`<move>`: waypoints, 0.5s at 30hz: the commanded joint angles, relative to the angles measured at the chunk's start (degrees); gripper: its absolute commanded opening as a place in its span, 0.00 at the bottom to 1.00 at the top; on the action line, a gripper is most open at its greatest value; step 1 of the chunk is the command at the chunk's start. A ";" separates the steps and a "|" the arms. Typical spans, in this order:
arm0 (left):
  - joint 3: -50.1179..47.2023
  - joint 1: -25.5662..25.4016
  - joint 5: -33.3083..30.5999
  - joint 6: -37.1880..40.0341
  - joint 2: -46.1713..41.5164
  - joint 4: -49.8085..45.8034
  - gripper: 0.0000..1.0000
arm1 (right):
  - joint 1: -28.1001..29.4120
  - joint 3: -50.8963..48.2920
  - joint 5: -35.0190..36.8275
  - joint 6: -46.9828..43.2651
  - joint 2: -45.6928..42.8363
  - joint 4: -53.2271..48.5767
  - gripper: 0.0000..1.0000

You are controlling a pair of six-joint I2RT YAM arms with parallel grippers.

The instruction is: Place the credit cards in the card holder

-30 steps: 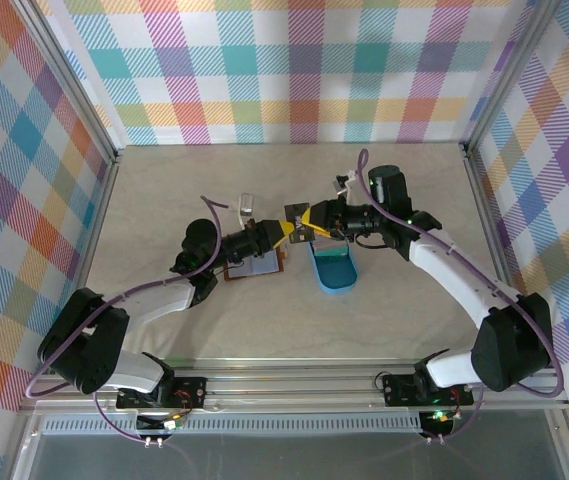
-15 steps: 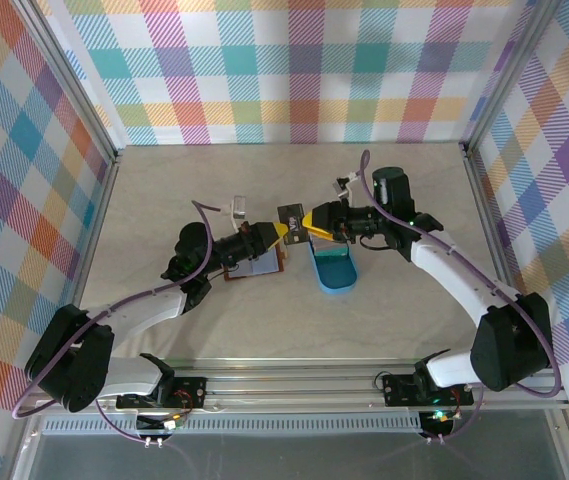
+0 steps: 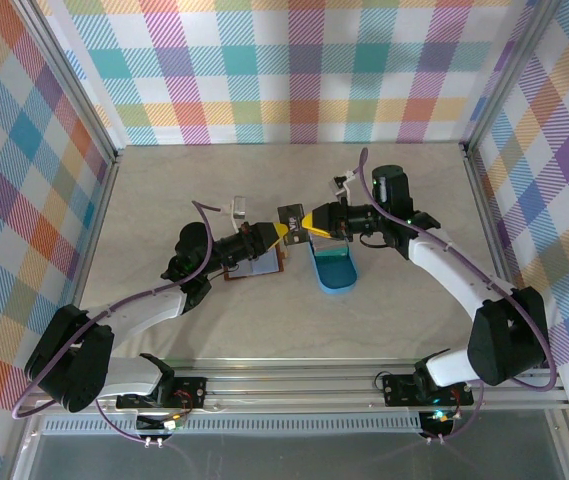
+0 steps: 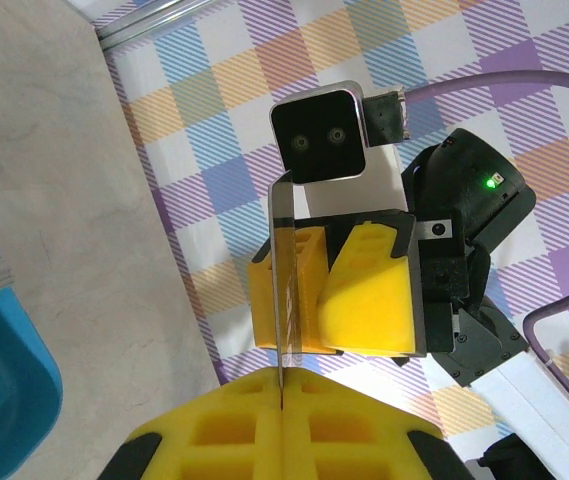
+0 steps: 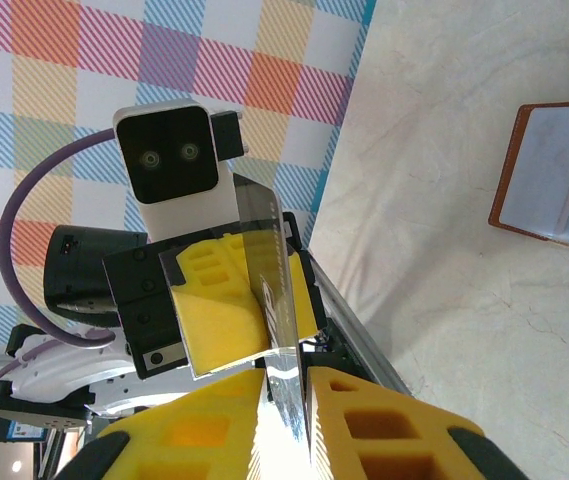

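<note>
Left gripper [image 4: 282,400] is clenched: its two yellow fingers are pressed together on one end of a credit card [image 4: 286,300], which is seen edge-on in the left wrist view. The card is carried in the air above the table [image 3: 164,190], near the middle of the workspace, and is not in contact with any surface. Its other end is placed between the yellow fingers of the right gripper [image 5: 286,400], which is pointed at the left one, tip to tip. A narrow gap is seen between the right fingers, with the card slanted inside it. Whether the pads are pressed on the card cannot be told.

On the table beneath the left arm's wrist, the card holder [image 3: 256,264] is laid open and flat. A pale rectangle is shown on its inner face, framed by the reddish-brown border. A blue tray [image 3: 334,268] is set just to its right — near but not touching — under the right gripper. Beyond both arms, the enclosure is closed off by a checked wall [image 3: 294,70].
</note>
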 commanded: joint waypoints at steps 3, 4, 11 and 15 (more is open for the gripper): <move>1.56 -0.51 -0.62 0.13 0.92 -0.42 0.00 | -0.07 0.18 -3.84 -1.76 -0.10 1.18 0.19; 1.56 -0.51 -0.79 -0.17 0.91 -0.44 0.00 | -0.02 0.04 -3.90 -1.70 -0.13 1.19 0.18; 2.24 -0.51 -1.89 -0.77 -0.49 -3.93 0.00 | -0.04 -0.76 -4.10 -1.36 -0.31 1.40 0.14; 2.74 -0.51 -1.77 -0.84 -0.59 -5.66 0.00 | -0.02 -0.99 -5.02 -0.45 0.34 2.28 0.14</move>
